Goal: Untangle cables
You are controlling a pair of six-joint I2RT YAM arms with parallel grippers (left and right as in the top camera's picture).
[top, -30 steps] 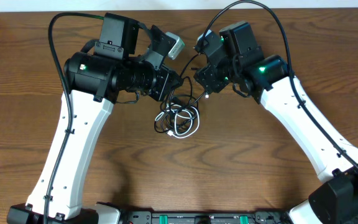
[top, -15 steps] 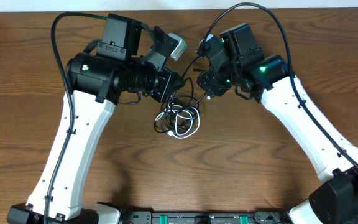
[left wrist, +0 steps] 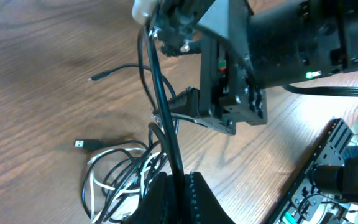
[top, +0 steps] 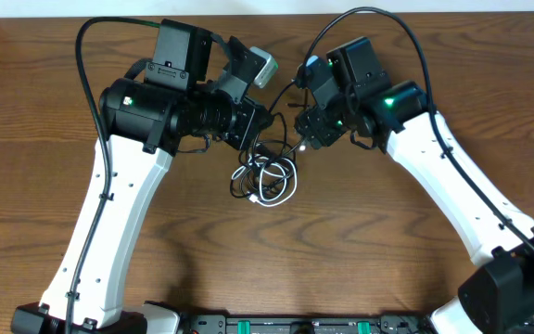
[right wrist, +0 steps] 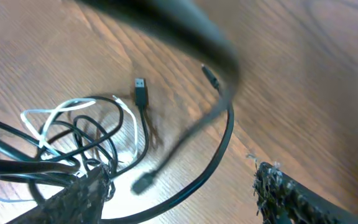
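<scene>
The cables (top: 265, 178) lie in a tangle of black cords and one white cord on the table between the two arms. In the left wrist view my left gripper (left wrist: 180, 190) is shut on a black cable (left wrist: 159, 87) that rises taut from the tangle (left wrist: 120, 177). The left gripper (top: 265, 122) hangs just above the tangle's upper edge. My right gripper (right wrist: 182, 193) is open, its fingers (right wrist: 79, 199) standing wide apart above the pile. A black cord (right wrist: 219, 152) curves between them, gripped by neither. A USB plug (right wrist: 140, 92) lies loose beside the white cord (right wrist: 73, 107). The right gripper (top: 304, 134) is right of the left one.
The brown wooden table (top: 360, 260) stretches around the pile. Both arms' thick black wires arc over the back of the table (top: 378, 19). A black rail with green parts (top: 286, 325) runs along the front edge. The right arm's wrist (left wrist: 235, 93) fills the left wrist view's middle.
The right gripper has shifted slightly left and down toward the tangle. The left gripper has held the black cable without visible movement.
</scene>
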